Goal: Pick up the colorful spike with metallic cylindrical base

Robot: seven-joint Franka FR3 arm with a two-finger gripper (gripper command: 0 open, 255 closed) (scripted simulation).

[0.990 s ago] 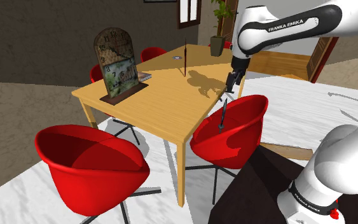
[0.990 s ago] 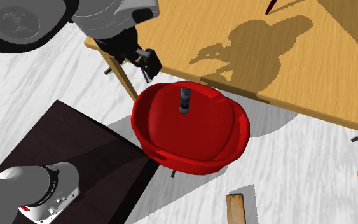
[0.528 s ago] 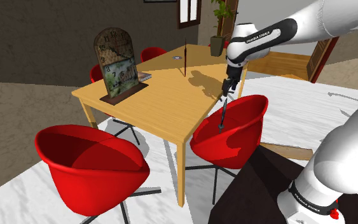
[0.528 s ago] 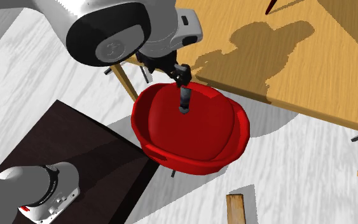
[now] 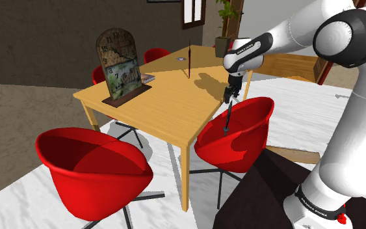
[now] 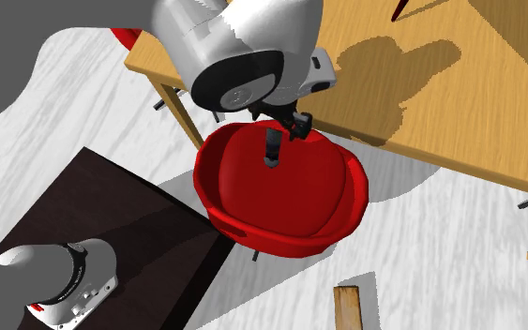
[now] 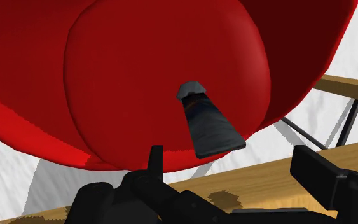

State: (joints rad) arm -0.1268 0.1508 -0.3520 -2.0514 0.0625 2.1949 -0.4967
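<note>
Red chair (image 5: pixel 256 120): pulled up to the edge of the wooden table (image 5: pixel 168 104).
Spike (image 5: pixel 227 118): stands nearly upright in the chair's seat, dark with faint coloured bands, its grey base (image 7: pixel 192 89) down on the red seat.
Gripper (image 5: pixel 231 96): black, poised just above the spike's top end.
Fingers (image 7: pixel 155 159): spread apart, either side of the spike's upper end, not touching it.
Table top: arched clock (image 5: pixel 118 65), well apart from the gripper.
</note>
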